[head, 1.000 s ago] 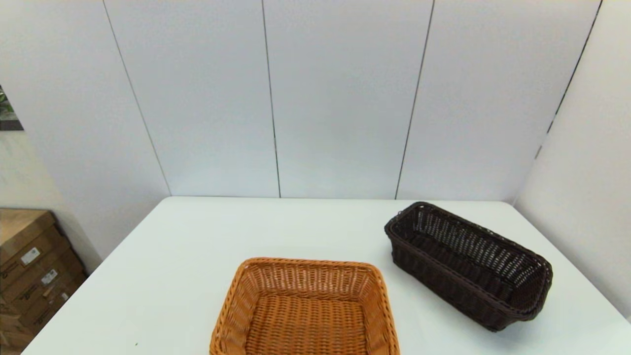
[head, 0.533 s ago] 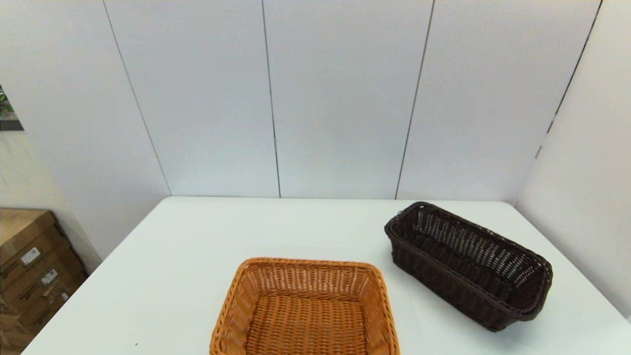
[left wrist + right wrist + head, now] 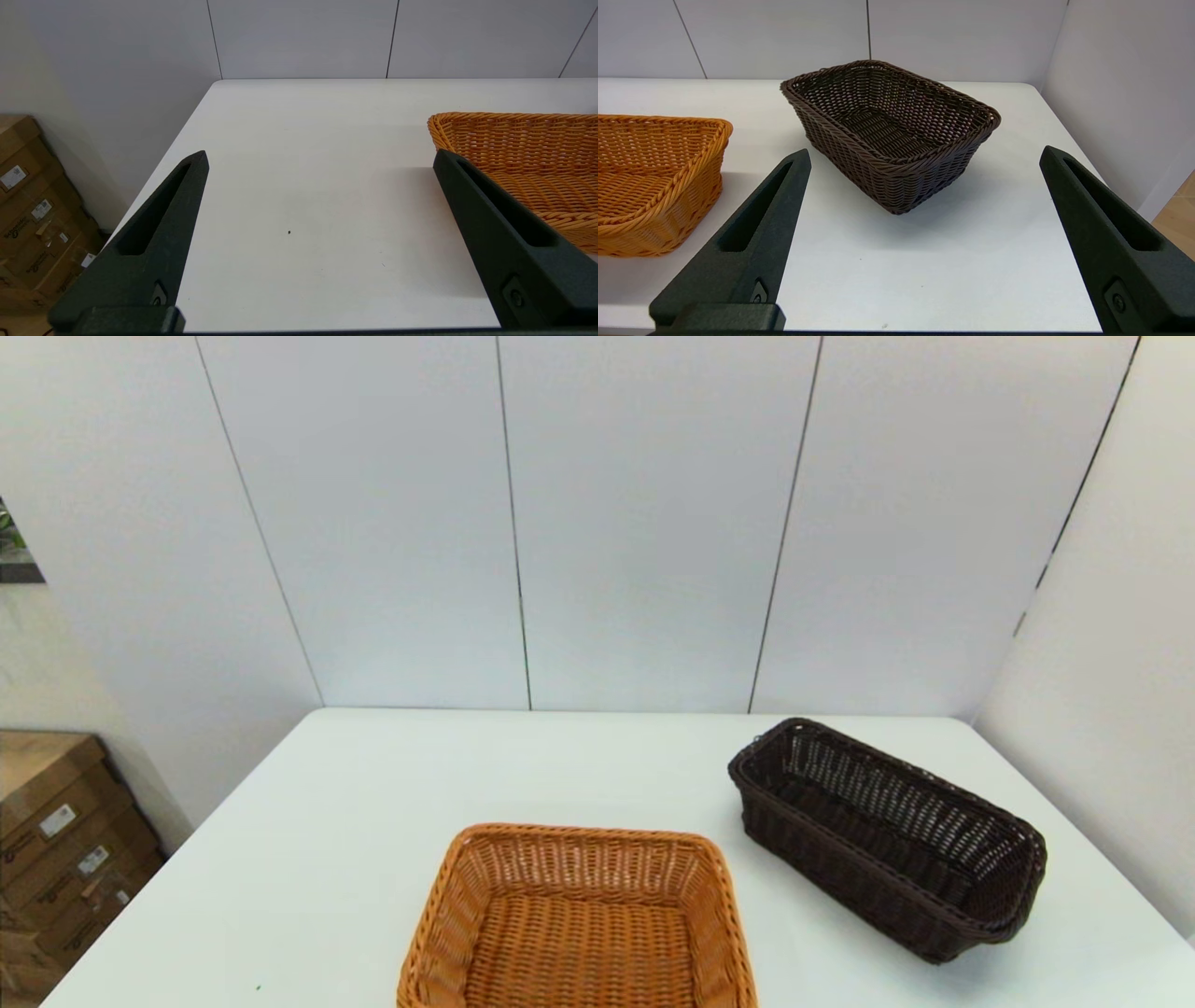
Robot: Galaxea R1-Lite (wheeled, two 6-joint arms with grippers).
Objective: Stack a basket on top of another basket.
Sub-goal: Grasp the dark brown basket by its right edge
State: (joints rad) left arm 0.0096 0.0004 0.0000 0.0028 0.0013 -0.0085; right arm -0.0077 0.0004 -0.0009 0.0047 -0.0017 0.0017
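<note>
The dark brown basket (image 3: pixel 887 835) stands empty on the table's right side, turned at an angle; the right wrist view shows this basket (image 3: pixel 889 130) straight ahead. The orange-tan basket (image 3: pixel 579 924) sits at the near middle of the table, its front cut off by the picture edge. Both arms stay out of the head view. My right gripper (image 3: pixel 924 156) is open, held back from the dark basket near the table's front. My left gripper (image 3: pixel 320 158) is open over bare table, with the orange-tan basket (image 3: pixel 523 154) beside its right finger.
The white table (image 3: pixel 373 821) ends at a wall behind and a side wall on the right. Cardboard boxes (image 3: pixel 56 849) are stacked on the floor off the table's left edge.
</note>
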